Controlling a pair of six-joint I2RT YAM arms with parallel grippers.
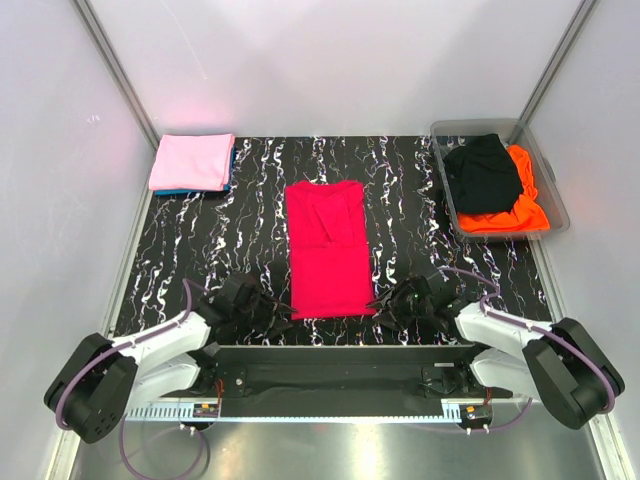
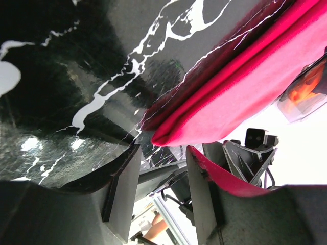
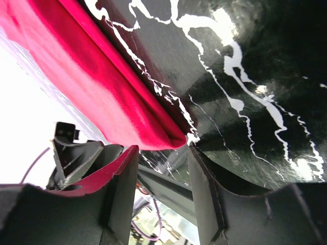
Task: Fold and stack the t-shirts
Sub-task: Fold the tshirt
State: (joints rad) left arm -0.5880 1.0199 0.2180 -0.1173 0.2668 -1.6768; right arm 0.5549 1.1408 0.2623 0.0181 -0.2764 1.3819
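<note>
Two near corners look like the places to take hold of the crimson t-shirt (image 1: 328, 250), which lies as a long folded strip up the middle of the table (image 1: 230, 230), its near hem just in front of the arms. It looks light, soft and limp. With several layers at the hem, it will likely sag and slide apart unless each pinch takes every layer together, low against the glossy top. The left gripper (image 1: 268, 312) sits at the near left corner and the right gripper (image 1: 392, 303) at the near right one. In both wrist views the jaws stand partly apart, the rounded fold edge just beyond the gap and nothing clamped between them. A red rim lines each inner finger; whether it is cloth or reflection I cannot tell. Beside the strip, left and right, the marbled top shows bare, giving room to carry the hem toward the collar. At the far left the pink t-shirt (image 1: 192, 160) lies folded on a blue t-shirt (image 1: 185, 191), well apart. At the far right the black t-shirt (image 1: 483, 172) and orange t-shirt (image 1: 520, 205) sit crumpled in the bin (image 1: 470, 127).
</note>
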